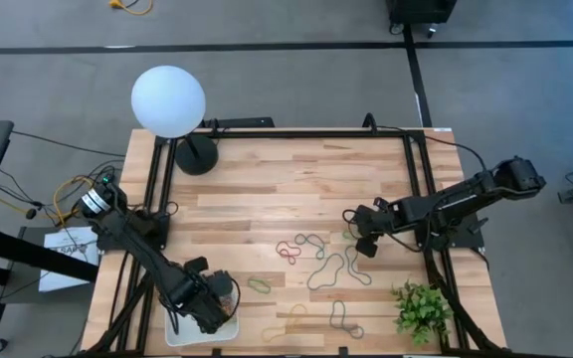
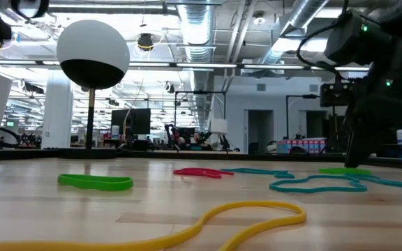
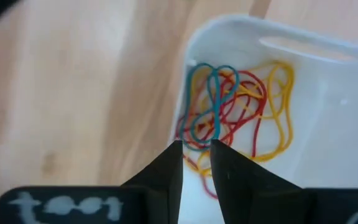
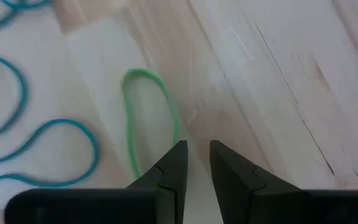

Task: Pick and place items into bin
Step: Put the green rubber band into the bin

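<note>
The white bin sits at the table's near left and holds a tangle of red, yellow and teal rubber bands. My left gripper hangs above it, pointing down, narrowly open with nothing between its fingers. Loose bands lie flat on the wood: red, teal, green and yellow. My right gripper slants down at the table's right middle, narrowly open, just beside a light green band without touching it.
A white globe lamp stands at the far left corner and a green leafy plant at the near right. Black frame rails run along both sides. Bare wood lies between the scattered bands and the far edge.
</note>
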Controlling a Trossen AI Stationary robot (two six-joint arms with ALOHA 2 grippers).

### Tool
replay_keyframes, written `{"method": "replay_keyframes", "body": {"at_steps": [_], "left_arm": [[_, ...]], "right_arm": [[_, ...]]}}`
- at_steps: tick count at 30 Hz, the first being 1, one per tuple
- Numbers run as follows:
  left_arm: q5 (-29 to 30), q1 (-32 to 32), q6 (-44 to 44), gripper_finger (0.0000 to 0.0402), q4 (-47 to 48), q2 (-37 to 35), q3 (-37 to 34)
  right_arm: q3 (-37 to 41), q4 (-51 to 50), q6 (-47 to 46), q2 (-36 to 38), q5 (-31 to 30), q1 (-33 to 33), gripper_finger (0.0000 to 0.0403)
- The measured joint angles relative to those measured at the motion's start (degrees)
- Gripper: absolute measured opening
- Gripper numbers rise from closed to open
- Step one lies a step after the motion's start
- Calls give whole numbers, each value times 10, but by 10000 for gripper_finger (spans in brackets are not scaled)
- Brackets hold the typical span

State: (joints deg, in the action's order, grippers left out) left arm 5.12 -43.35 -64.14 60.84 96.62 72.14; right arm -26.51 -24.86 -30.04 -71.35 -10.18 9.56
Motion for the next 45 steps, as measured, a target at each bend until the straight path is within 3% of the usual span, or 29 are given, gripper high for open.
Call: {"method": "replay_keyframes", "body": {"at_steps": [6,13,24,37,45], "left_arm": [[110,-1,24,71,97,-19,63],[230,0,75,71,109,-25,71],[237,-1,80,71,109,-25,70],[238,-1,77,71,122,-26,70],[238,-1,76,71,122,-26,70]], "right_arm": [[-1,-31,0,29,-1,1,63],[-1,-25,-5,15,-2,14,63],[-5,-7,-38,-48,-8,17,63],[-17,-32,-47,38,4,17,63],[-6,-15,-60,-28,13,17,63]]}}
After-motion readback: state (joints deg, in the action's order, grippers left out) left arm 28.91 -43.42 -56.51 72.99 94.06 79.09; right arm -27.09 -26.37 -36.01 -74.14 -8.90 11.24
